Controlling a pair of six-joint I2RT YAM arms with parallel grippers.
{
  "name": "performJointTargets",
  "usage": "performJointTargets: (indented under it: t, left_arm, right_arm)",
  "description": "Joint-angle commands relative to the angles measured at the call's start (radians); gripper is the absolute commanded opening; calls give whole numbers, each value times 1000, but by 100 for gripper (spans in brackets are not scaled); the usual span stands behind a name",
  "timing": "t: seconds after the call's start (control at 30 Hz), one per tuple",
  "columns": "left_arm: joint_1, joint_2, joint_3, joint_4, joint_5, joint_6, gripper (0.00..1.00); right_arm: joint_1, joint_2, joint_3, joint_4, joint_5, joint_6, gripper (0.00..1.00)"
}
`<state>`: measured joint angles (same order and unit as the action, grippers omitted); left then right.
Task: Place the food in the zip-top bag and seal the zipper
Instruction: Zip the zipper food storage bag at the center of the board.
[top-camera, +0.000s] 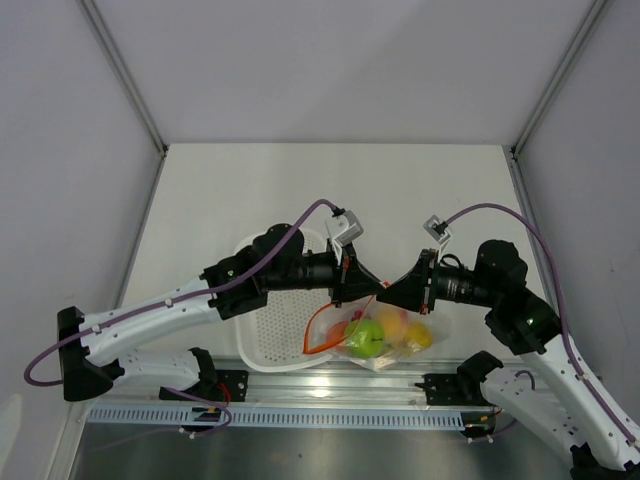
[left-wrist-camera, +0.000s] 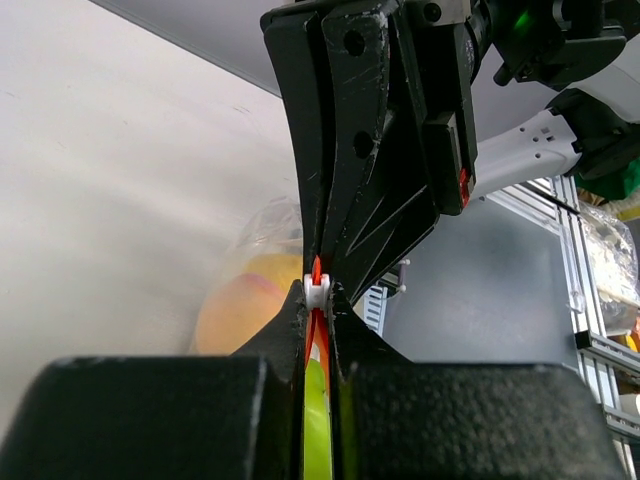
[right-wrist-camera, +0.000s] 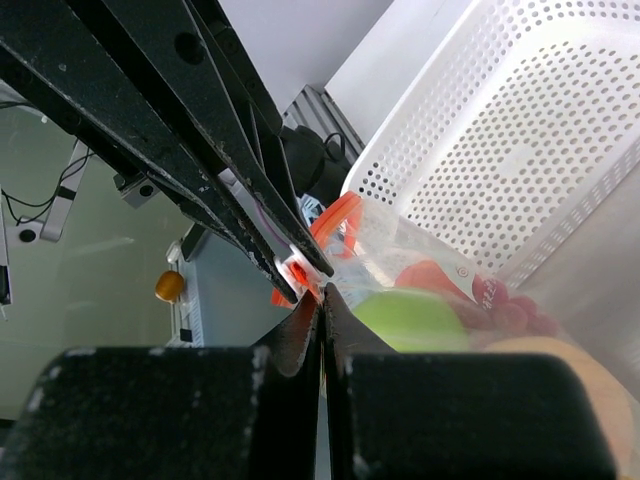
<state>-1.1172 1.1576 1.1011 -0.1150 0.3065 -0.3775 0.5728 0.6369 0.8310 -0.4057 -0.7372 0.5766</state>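
The clear zip-top bag (right-wrist-camera: 430, 245) of toy fruits (top-camera: 366, 337), just beside the white perforated plastic basket (top-camera: 270, 330), is pinched at its red-orange zipper (right-wrist-camera: 338, 212) by the left fingers (left-wrist-camera: 285, 320) and right fingers (right-wrist-camera: 290, 335), clenched tip to tip, and uneven pulling could slip the thin strip free, leaving the mouth gaping.

red-orange zipper (top-camera: 318, 331), green apple (top-camera: 366, 337), white perforated basket (top-camera: 270, 335)

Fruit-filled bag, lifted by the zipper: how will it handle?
Likely floppy: the bag is thin clear film draped around the fruit. Probably bottom-heavy, hanging from the zipper; the round fruit may shift inside.
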Motion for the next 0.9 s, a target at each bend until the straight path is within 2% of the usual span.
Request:
performJointTargets:
  t: [0.0,0.87]
  left_arm:
    - [-1,-22,42,-6,6,-24,1]
    - [3,-70,-18,-61,14,-26,1]
  right_arm:
    - [2,-22,0,85,-2,16,0]
    - [-54,-52,-21,137,56,97,0]
